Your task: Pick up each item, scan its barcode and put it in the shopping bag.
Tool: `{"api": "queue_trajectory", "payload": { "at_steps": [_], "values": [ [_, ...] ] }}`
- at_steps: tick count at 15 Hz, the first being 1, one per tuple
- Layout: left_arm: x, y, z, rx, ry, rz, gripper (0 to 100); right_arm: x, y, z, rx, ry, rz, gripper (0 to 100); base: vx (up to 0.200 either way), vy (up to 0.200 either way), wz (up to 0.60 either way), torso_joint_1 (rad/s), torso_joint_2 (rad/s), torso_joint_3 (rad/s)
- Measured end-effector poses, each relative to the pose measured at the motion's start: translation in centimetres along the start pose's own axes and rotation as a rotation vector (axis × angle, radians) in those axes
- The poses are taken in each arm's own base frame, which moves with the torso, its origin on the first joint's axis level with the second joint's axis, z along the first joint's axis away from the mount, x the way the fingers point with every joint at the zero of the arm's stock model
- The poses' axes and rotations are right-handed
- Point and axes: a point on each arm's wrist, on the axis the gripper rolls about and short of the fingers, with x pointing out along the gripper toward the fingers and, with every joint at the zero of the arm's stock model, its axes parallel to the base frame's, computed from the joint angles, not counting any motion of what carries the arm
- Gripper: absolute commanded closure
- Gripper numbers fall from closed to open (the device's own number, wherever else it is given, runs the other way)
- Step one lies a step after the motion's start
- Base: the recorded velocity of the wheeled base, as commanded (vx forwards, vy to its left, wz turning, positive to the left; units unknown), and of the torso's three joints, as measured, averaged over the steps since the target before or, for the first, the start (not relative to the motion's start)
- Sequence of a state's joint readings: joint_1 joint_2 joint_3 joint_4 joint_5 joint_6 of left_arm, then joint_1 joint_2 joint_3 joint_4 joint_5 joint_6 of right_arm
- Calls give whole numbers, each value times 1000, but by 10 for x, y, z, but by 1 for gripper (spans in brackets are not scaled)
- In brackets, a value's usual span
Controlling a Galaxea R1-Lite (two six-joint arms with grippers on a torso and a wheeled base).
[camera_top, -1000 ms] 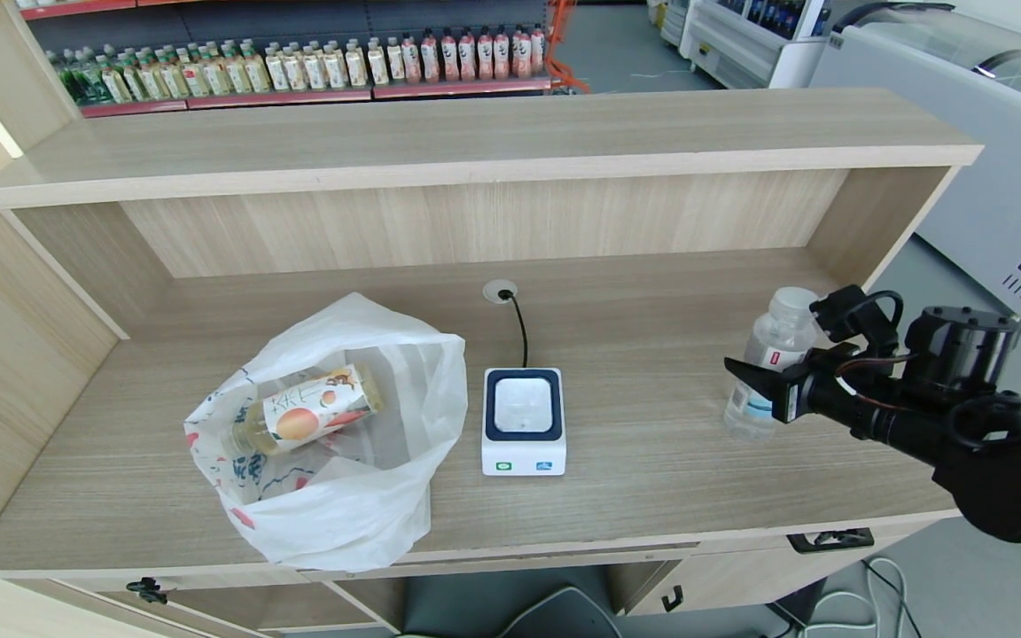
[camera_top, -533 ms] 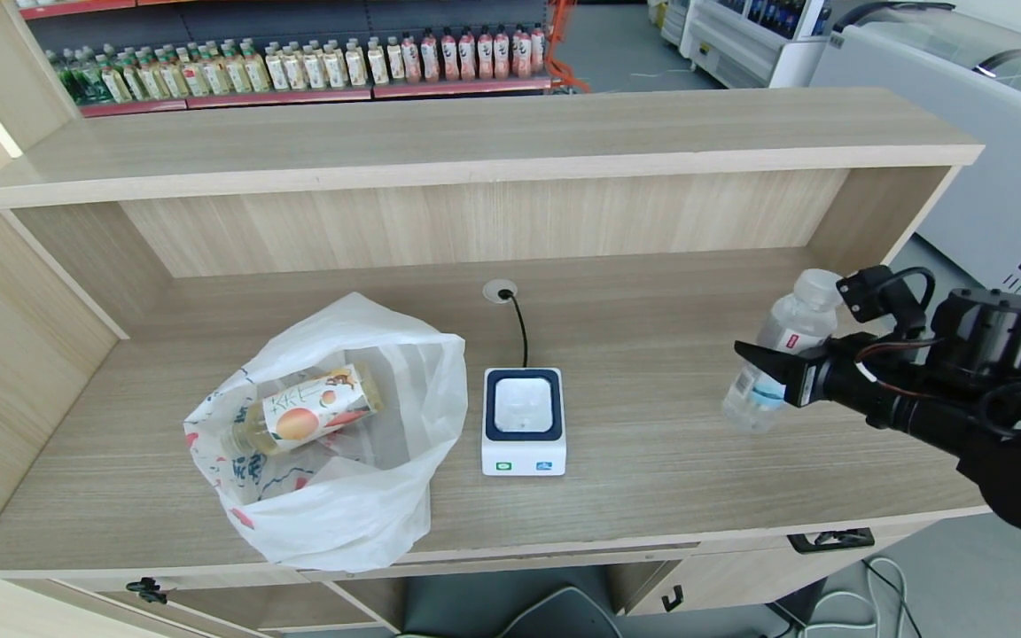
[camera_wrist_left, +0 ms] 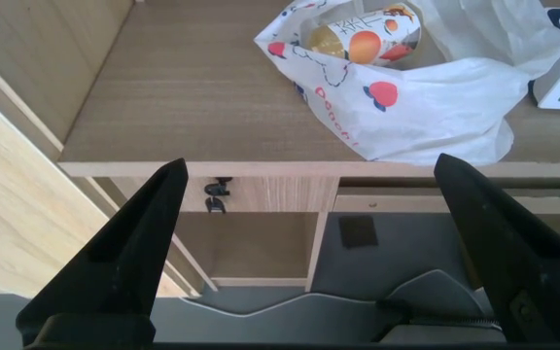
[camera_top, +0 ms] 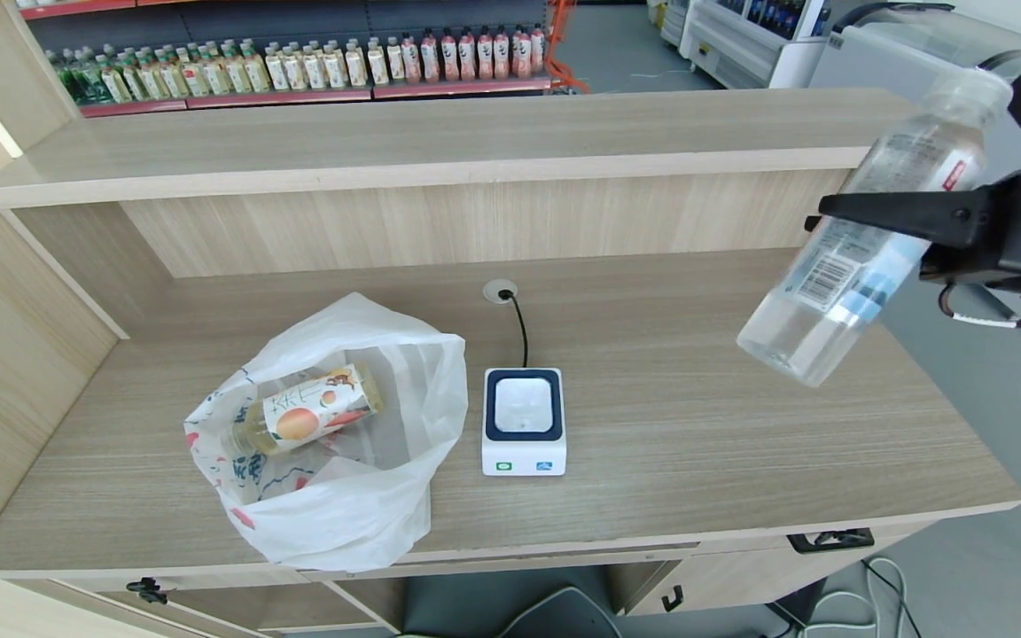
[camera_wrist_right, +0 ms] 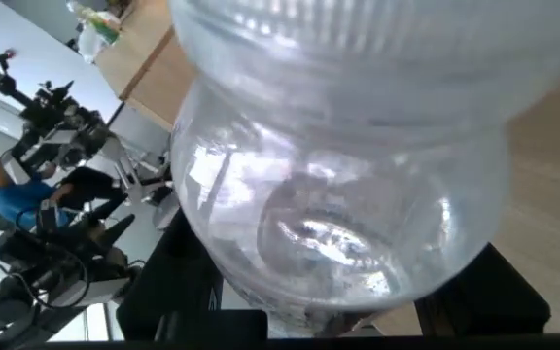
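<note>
At the head view's upper right, the right gripper (camera_top: 884, 211) clamps a clear water bottle (camera_top: 838, 292), tilted, high above the counter (camera_top: 697, 461). The slick plastic could slip, or its barcode (camera_top: 827, 277) miss the scanner (camera_top: 523, 421) at centre; the left gripper (camera_wrist_left: 309, 243) hangs spread wide

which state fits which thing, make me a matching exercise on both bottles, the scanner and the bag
1 clear plastic water bottle
2 peach-labelled drink bottle
3 white square barcode scanner
4 white plastic shopping bag

A lying inside the bag
B tilted in the air over the wooden counter
C open on the counter
D flat on the counter, cabled

Pairs: 1-B, 2-A, 3-D, 4-C
</note>
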State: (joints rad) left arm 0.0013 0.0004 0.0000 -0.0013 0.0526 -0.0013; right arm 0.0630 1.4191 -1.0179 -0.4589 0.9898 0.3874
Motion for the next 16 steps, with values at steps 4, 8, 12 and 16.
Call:
{"api": "queue_trajectory", "payload": {
  "at_steps": [4, 8, 12, 16],
  "values": [
    [0, 0, 0, 0, 0, 0, 0, -1, 44, 7, -90, 43, 285, 100, 0, 0, 0, 0, 0, 0],
    [0, 0, 0, 0, 0, 1, 0, -4, 64, 6, -41, 96, 427, 100, 0, 0, 0, 0, 0, 0],
    [0, 0, 0, 0, 0, 0, 0, -7, 89, 17, 43, 138, 531, 100, 0, 0, 0, 0, 0, 0],
    [0, 0, 0, 0, 0, 0, 0, -14, 100, 15, 17, 183, 612, 100, 0, 0, 0, 0, 0, 0]
  ]
}}
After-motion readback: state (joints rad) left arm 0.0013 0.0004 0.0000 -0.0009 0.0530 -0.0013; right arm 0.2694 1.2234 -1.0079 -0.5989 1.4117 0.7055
